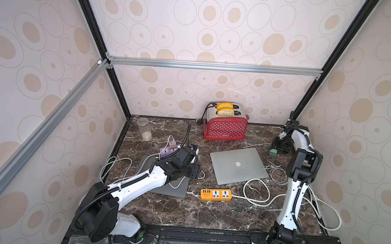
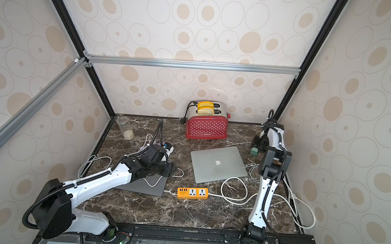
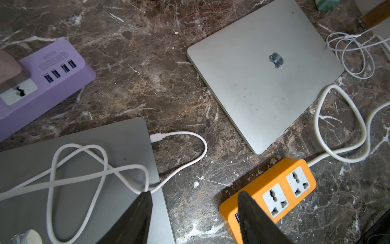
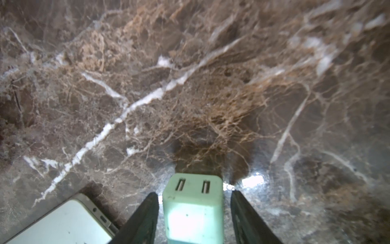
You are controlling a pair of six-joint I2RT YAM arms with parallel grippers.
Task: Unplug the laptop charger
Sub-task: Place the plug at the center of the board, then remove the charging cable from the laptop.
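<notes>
Booth with a marble table [image 1: 183,211]. We log two shut laptops: a silver laptop [image 1: 238,165] mid-table and a grey laptop [image 3: 118,135] on the left arm's side.

Right side: the right gripper [image 4: 194,192] is down at the far right of the table, close by the wall. Its fingers [image 4: 143,215] stand on either side of a green charger block [image 4: 193,211], which sits on the marble with two slots in its end face. We see a sliver of gap on each side, so the jaws are parted and straddle the block without pinching it. In both top views the block [image 1: 273,153] lies just past the silver laptop's far right corner, well apart from both power strips.

Left side: the left gripper [image 3: 194,193] hovers by the grey laptop's edge. Its fingers are spread wide, with only table between them. In the wrist view one finger overlaps the grey lid and the other the orange power strip [image 1: 216,194].

Cabling: a white cable [image 3: 156,137] has its plug at the grey laptop's side edge. From there it curves round and loops across the lid. We cannot tell whether the plug is seated. The purple power strip [image 3: 69,82] beside that laptop carries a pinkish adapter [image 1: 172,145].

At the back wall stands a red toaster [image 1: 224,129] with two slices up.
</notes>
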